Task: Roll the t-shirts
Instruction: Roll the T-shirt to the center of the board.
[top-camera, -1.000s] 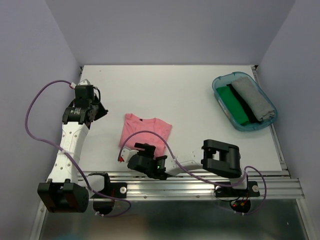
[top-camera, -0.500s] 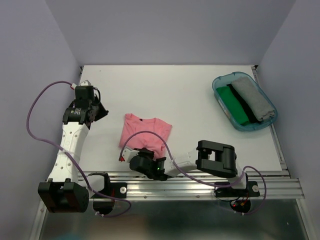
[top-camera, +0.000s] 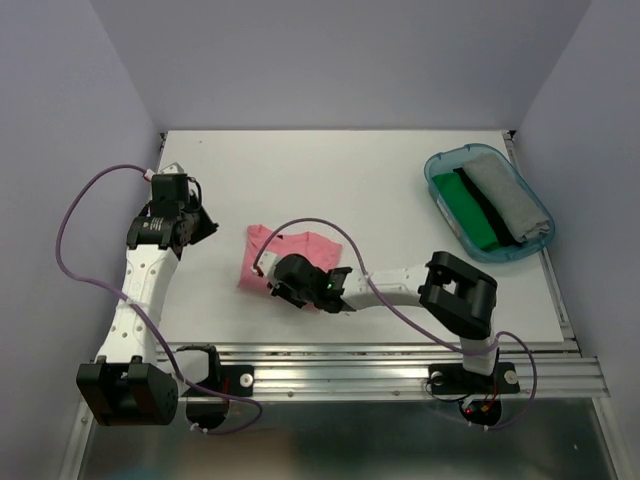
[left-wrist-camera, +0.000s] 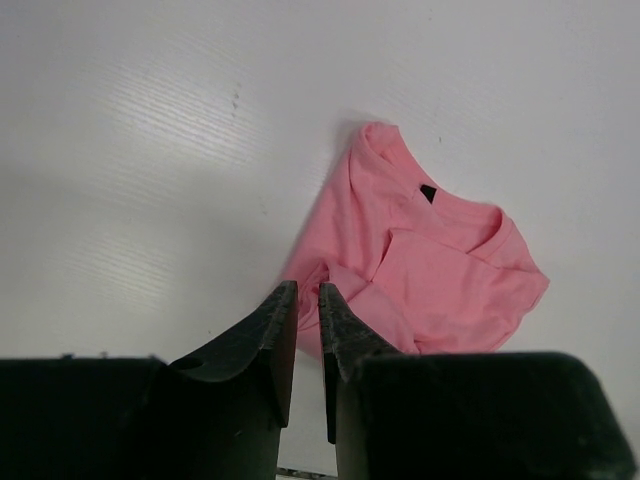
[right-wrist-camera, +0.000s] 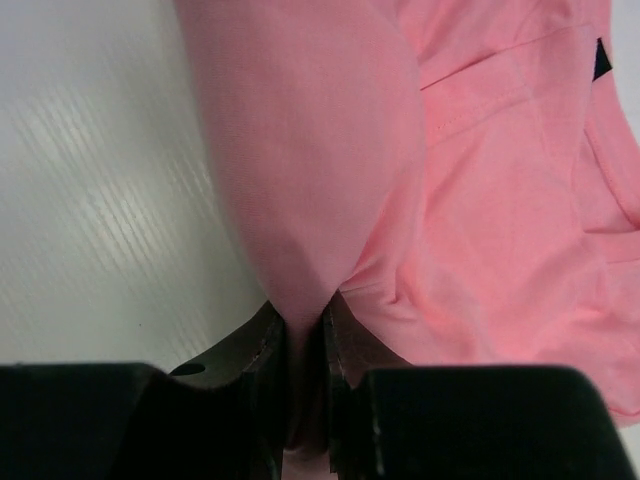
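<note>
Pink t-shirt (top-camera: 257, 262): lies on the desk (top-camera: 380, 190), ahead of the left tool (left-wrist-camera: 308, 290), whose jaws we find nearly together and empty. Right tool (right-wrist-camera: 308, 312) clamps a raised fold of its edge. We judge the roll barely started; the next move is to carry that fold across evenly. Green t-shirt (top-camera: 468, 210) and grey t-shirt (top-camera: 510, 205) sit in the tub (top-camera: 436, 167), well beyond the right tool.

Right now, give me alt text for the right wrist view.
The right gripper is shut on a raised fold of the pink shirt, which fills the middle and right of the frame. Bare white table shows on the left, and a small black tag sits at the shirt's upper right.
</note>
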